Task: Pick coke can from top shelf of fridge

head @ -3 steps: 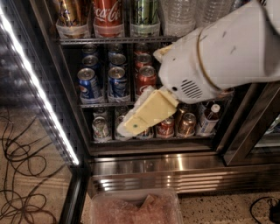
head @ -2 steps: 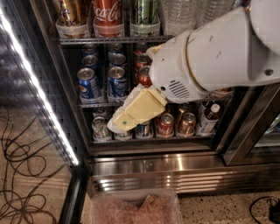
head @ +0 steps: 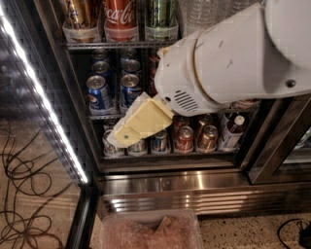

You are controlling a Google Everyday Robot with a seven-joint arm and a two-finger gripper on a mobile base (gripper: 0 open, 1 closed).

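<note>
While the red coke can [head: 120,17] stands upright in a clear holder on the thin wire top shelf [head: 87,45], upper left of centre, the cream wedge-shaped gripper [head: 120,137] has slid left, just below the blue cans [head: 99,92]. Its fingers are spread wide. Ribbed steel gleams along the fridge [head: 194,187] base.

Blue Pepsi cans [head: 99,93] stand just behind the cream gripper [head: 124,137], which hangs low at centre-left, with a red can [head: 184,139] and a white-capped bottle [head: 233,129] lower right, a gold can [head: 79,12] and a green can [head: 163,12] up top, black cables [head: 19,170] on the speckled floor [head: 43,194], and a clear bin [head: 150,231] at the bottom.
</note>
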